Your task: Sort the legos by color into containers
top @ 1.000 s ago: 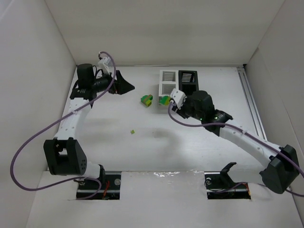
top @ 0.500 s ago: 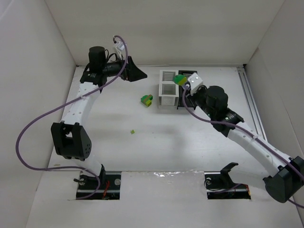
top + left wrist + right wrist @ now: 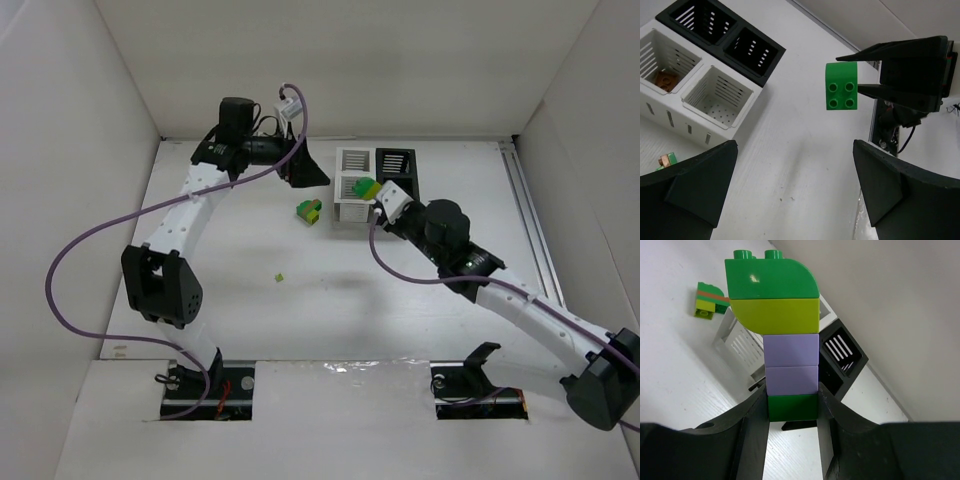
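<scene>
A block of four containers (image 3: pixel 354 152), two white and two black, is seen near the far edge of the table (image 3: pixel 300 320), right of centre. An orange-brown brick (image 3: pixel 664 81) lies in one of the white bins (image 3: pixel 690 127), while the other white bin shows only its bare floor.

The right gripper (image 3: pixel 792 407) is closed on a stack of legos (image 3: pixel 790 330). The stack's bottom green brick is pinched between the two fingers, and above it two lavender bricks, a yellow-green one and a rounded green one are carried (five in all). In the top view the stack (image 3: pixel 366 187) is held at the near side of the block, over the near white bin, though its height above the bin cannot be told. From the left wrist only its green studded end (image 3: pixel 842 86) is seen, clear of the table.

The left gripper (image 3: pixel 795 185) is spread wide with nothing between its fingers, and it is held off the table near the far edge, just left of the block (image 3: pixel 305 165).

A loose cluster of green, yellow-green and orange-brown bricks (image 3: pixel 309 210) is left on the table just left of the block, and a small yellow-green piece (image 3: pixel 280 276) lies well apart, towards the table's middle.
</scene>
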`<state>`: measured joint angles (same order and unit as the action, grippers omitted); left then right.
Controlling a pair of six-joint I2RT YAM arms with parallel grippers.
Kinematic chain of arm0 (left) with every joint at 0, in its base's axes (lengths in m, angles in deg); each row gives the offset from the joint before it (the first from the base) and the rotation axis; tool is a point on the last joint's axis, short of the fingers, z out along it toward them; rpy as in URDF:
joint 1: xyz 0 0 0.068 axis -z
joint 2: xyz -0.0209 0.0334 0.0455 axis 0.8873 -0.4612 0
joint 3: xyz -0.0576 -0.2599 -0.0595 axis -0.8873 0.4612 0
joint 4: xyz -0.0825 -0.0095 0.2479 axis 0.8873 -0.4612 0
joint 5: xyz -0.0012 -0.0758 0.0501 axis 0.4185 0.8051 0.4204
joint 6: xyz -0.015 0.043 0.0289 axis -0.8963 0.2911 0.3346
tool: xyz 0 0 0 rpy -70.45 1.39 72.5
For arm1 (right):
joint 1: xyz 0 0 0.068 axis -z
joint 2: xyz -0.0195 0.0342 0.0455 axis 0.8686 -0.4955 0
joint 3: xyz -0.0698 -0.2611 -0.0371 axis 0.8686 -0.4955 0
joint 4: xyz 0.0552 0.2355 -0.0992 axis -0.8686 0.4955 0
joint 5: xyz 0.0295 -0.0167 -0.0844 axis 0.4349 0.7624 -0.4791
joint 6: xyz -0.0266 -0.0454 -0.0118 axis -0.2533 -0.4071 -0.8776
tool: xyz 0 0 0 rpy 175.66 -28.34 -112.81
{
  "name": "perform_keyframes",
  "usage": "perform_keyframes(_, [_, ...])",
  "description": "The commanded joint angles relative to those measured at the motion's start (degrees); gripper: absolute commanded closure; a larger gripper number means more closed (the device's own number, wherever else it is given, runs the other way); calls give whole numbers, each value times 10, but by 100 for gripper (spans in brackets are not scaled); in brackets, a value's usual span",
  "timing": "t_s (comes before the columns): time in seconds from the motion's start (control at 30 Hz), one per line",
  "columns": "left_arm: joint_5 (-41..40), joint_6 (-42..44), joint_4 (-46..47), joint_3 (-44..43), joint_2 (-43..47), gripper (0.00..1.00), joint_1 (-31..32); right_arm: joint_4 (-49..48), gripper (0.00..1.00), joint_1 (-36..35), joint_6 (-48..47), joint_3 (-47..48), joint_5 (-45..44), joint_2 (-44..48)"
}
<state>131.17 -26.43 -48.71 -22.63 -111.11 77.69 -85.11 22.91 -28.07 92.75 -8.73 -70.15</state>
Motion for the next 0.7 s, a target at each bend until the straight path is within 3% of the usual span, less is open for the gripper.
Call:
perform_keyframes(0.0, [10, 62, -18, -7, 18, 1, 12, -45, 100, -8, -19, 3, 10, 16])
perform_keyframes(0.37, [54, 49, -5, -15, 7, 1, 37, -45, 100, -38, -37, 14, 15, -6])
perform_keyframes(0.67, [80, 50, -60, -50, -23, 1, 58, -93, 100, -64, -47, 14, -24, -30])
